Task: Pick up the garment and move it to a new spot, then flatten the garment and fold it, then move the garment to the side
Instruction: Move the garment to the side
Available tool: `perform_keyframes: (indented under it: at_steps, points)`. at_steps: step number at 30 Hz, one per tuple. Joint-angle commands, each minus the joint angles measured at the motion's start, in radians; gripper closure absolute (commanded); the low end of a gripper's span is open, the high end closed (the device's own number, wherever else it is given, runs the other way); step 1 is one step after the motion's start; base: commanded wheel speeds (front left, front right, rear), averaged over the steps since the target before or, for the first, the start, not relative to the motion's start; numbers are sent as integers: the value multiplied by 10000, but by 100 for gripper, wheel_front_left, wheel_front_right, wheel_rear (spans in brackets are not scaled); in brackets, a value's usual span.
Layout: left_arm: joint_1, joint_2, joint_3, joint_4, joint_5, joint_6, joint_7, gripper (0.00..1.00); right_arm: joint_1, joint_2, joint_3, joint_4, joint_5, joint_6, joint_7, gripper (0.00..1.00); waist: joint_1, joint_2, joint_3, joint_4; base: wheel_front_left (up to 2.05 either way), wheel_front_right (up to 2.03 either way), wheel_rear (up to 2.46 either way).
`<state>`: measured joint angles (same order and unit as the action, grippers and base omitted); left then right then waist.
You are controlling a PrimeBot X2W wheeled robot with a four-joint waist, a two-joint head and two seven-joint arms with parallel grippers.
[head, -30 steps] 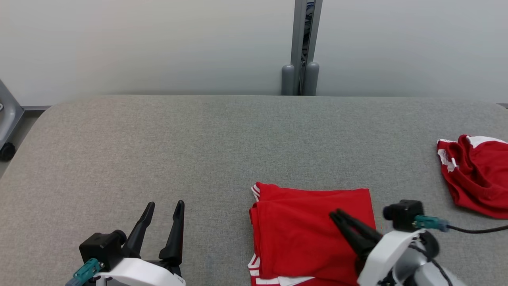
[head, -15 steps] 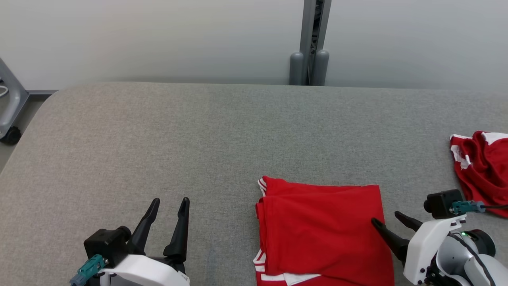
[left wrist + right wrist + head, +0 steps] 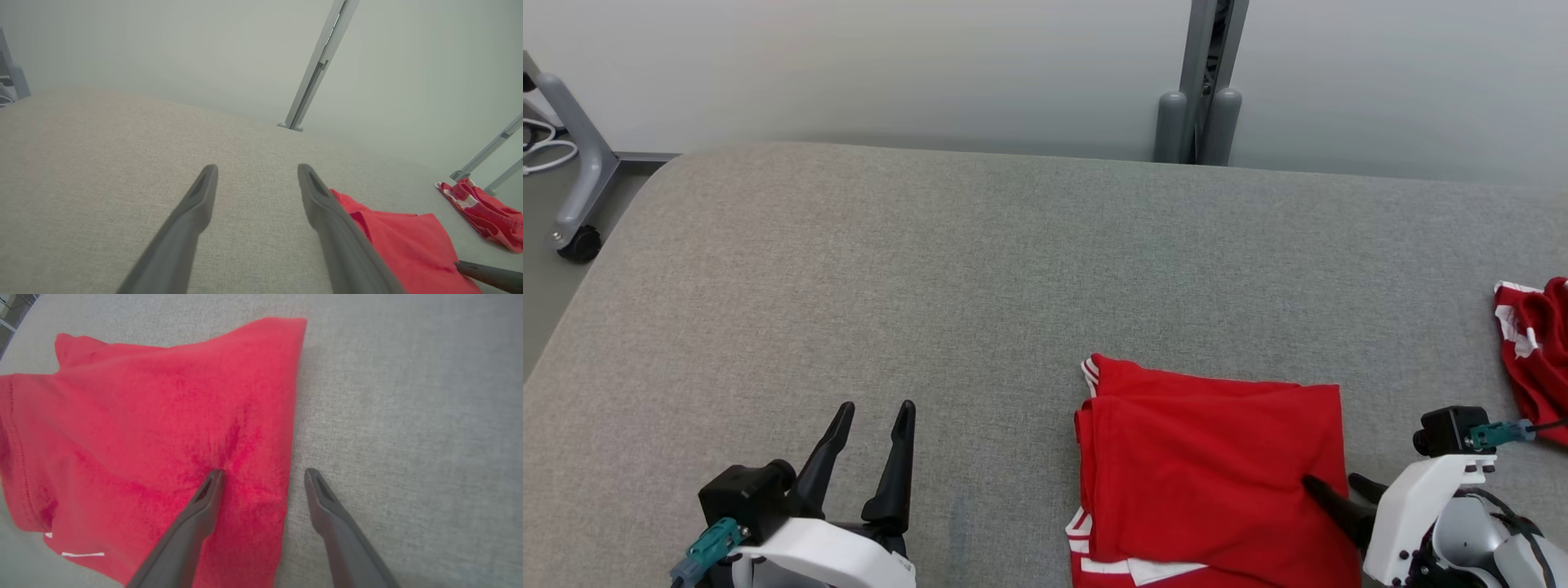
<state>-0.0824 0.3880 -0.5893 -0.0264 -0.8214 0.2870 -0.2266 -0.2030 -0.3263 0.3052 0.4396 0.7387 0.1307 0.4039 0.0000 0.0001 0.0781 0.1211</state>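
The garment [image 3: 1209, 465], red with white trim, lies folded flat on the grey padded table [image 3: 931, 269] at the near right. It also appears in the left wrist view [image 3: 408, 245] and the right wrist view [image 3: 163, 428]. My right gripper [image 3: 1333, 482] is open at the fold's right edge. One of its fingers rests over the red cloth and the other over bare table [image 3: 263, 473]. My left gripper [image 3: 876, 406] hovers open over bare table to the left of the garment [image 3: 257, 167], with nothing between its fingers.
A second red and white garment [image 3: 1535, 359] lies crumpled at the table's right edge [image 3: 482, 208]. A grey post [image 3: 1201, 82] stands behind the table against the pale wall. A wheeled stand leg [image 3: 572, 188] is on the floor at the far left.
My right gripper has opened and drawn back from the middle of the garment to its right edge. The head camera has shifted, so the whole scene sits further right. The left gripper is unchanged.
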Motion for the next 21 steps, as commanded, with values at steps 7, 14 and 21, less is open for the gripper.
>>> perform_keyframes:
  at_steps: [7, 14, 21]
  points:
    - [-187, 45, -21, 45, 47, -42, -18, 0, -565, 150, 324, 601, 454, 1, -252, 67, 0, -1, 32, 142, 0, 0, 0]
    - [-63, 107, -30, 13, 61, 37, -14, 0, -985, -166, 745, 809, 658, 1, -819, 100, 0, -1, -72, 22, 0, 0, 0]
    - [15, 107, -161, -44, 101, 20, 29, 0, -1311, -682, 789, 752, 734, -1, -973, 100, 0, -1, -243, -587, 0, 0, 0]
